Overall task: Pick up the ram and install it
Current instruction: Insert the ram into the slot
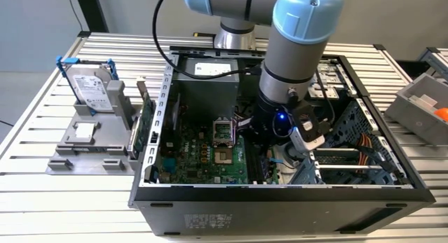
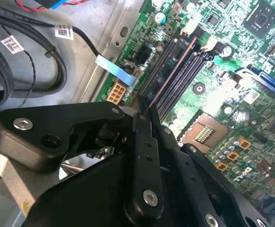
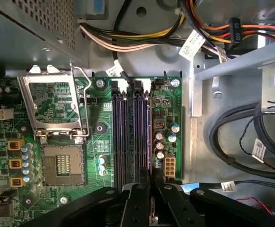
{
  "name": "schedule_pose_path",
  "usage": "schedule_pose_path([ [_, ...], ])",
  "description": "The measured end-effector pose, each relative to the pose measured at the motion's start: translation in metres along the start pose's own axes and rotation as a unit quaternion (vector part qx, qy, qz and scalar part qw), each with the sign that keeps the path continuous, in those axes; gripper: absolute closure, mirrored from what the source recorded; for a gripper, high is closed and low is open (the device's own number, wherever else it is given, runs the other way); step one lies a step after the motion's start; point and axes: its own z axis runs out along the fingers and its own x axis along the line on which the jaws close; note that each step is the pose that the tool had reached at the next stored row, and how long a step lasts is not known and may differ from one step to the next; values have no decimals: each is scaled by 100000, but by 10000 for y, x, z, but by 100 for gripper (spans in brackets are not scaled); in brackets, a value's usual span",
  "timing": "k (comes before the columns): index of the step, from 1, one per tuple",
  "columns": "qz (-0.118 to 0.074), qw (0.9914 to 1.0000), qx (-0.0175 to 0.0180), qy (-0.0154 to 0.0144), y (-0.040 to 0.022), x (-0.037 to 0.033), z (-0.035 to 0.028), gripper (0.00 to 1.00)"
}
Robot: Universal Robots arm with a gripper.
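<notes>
One robot arm (image 1: 294,49) is working inside one open computer case (image 1: 280,203), which is housing one green motherboard (image 1: 199,156). One gripper (image 2: 144,113) is pinching one ram (image 2: 172,71), seen edge-on in the second wrist view. In the first wrist view, four long memory slots (image 3: 126,137) are lying side by side, one processor socket (image 3: 61,163) is sitting open, and three small yellow components (image 3: 14,164) are lining up in a column. Outside the case, one hard drive (image 1: 93,88) and one green card (image 1: 144,125) are standing, and one grey bin (image 1: 420,104) is sitting apart.
</notes>
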Motion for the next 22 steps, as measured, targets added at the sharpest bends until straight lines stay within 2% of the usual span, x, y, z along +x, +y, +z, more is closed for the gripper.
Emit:
schedule_pose_path([
  [5,-70,100000,157,68,22,7,1,100],
  [8,-65,100000,174,227,24,-25,3,100],
  [13,-66,100000,193,227,31,-27,4,100],
  [16,-71,99999,337,239,53,-25,-2,100],
  [19,-67,99999,337,226,88,-24,1,100],
  [22,-76,99999,334,243,92,-25,-4,100],
])
